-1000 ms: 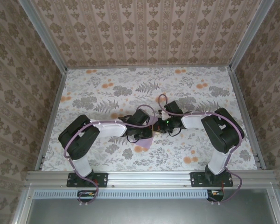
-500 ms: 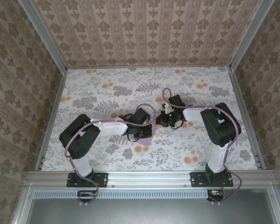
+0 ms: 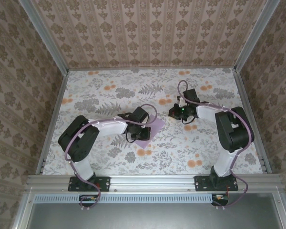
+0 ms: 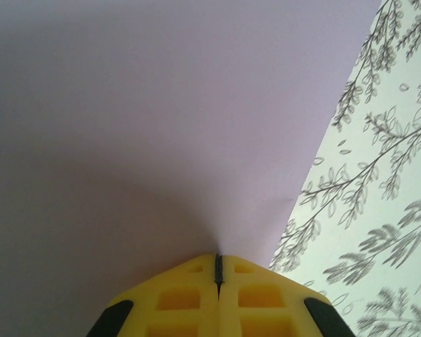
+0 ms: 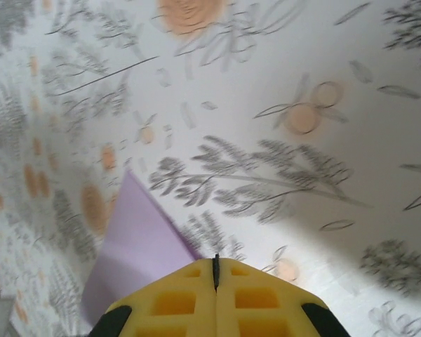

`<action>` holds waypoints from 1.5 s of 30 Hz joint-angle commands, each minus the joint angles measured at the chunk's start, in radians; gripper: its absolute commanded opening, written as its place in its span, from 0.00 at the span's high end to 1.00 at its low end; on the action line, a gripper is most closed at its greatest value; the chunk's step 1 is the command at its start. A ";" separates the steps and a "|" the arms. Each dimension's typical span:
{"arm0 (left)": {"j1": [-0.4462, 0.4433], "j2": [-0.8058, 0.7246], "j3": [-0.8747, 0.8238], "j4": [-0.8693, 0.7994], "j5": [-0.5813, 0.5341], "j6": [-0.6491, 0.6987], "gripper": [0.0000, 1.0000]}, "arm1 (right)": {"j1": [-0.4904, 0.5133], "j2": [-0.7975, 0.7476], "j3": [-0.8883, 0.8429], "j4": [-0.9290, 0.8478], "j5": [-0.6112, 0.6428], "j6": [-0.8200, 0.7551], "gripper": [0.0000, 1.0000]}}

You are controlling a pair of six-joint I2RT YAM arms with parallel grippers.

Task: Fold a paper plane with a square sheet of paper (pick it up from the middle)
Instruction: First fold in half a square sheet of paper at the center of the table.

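Lilac square paper sheet (image 3: 155,128) under left gripper (image 4: 217,258)
Its closed yellow jaws touch the sheet; a pinch is hard to make out. Right gripper (image 5: 216,261), closed too, hangs apart from left gripper, off the sheet.

Floral-clothed table (image 3: 205,148), lilac square sheet of paper (image 3: 151,129) on it near the middle

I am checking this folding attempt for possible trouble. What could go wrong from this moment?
The left gripper seems to pinch the square sheet of paper with closed jaws; such thin paper may crumple or tear. The right gripper, shut and apart from the sheet, gives no support, so the sheet could slide on the tablecloth.
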 commanded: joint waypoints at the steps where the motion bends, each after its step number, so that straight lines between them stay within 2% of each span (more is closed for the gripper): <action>1: 0.031 0.003 0.011 -0.163 0.008 0.194 1.00 | 0.037 -0.030 -0.053 0.050 -0.074 0.021 1.00; 4: 0.052 0.007 0.024 -0.201 0.010 0.267 1.00 | 0.091 -0.025 -0.063 0.070 -0.099 0.045 1.00; 8: 0.060 -0.004 0.026 -0.190 0.040 0.297 1.00 | 0.164 0.013 -0.046 0.087 -0.084 0.068 1.00; 15: 0.060 -0.028 0.011 -0.125 0.059 0.233 1.00 | 0.198 0.094 -0.032 0.107 -0.057 0.122 1.00; 20: 0.056 -0.078 -0.012 -0.045 0.030 0.083 1.00 | 0.198 0.077 -0.089 0.119 0.044 0.183 1.00; 24: 0.012 -0.126 -0.029 0.036 -0.025 -0.068 1.00 | 0.202 0.027 -0.188 0.194 0.113 0.285 1.00; 29: -0.073 -0.128 -0.057 0.149 -0.163 -0.309 1.00 | 0.212 -0.035 -0.280 0.247 0.188 0.385 1.00; 34: -0.166 -0.103 -0.135 0.316 -0.327 -0.544 1.00 | 0.217 -0.066 -0.316 0.259 0.212 0.436 1.00; 40: -0.215 -0.075 -0.194 0.451 -0.446 -0.677 1.00 | 0.219 -0.056 -0.320 0.264 0.193 0.430 1.00; 45: -0.223 -0.090 -0.234 0.522 -0.508 -0.701 1.00 | 0.216 -0.039 -0.323 0.282 0.176 0.430 1.00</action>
